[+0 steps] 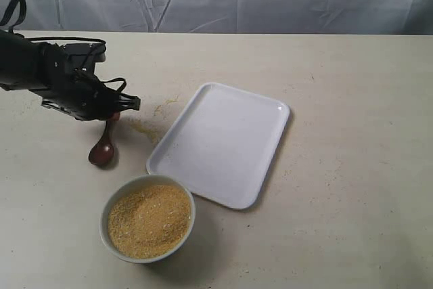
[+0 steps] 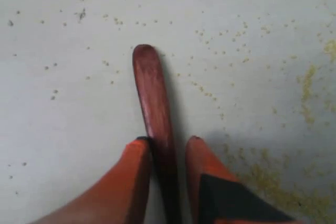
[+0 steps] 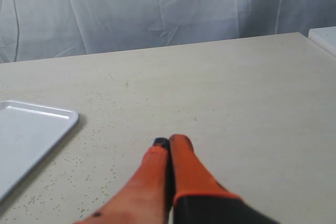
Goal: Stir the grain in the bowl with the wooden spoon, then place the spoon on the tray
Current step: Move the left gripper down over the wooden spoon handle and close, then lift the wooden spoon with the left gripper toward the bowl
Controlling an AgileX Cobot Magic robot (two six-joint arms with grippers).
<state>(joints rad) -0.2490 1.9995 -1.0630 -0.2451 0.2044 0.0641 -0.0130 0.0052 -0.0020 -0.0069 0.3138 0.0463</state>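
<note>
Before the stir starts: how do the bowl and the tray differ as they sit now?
The bowl is round and deep; the tray is rectangular and flat, with a low rim. The bowl is much smaller than the tray. The bowl holds the grain; the tray holds nothing. Both are white and rest on the table.

No legible text or markings.
</note>
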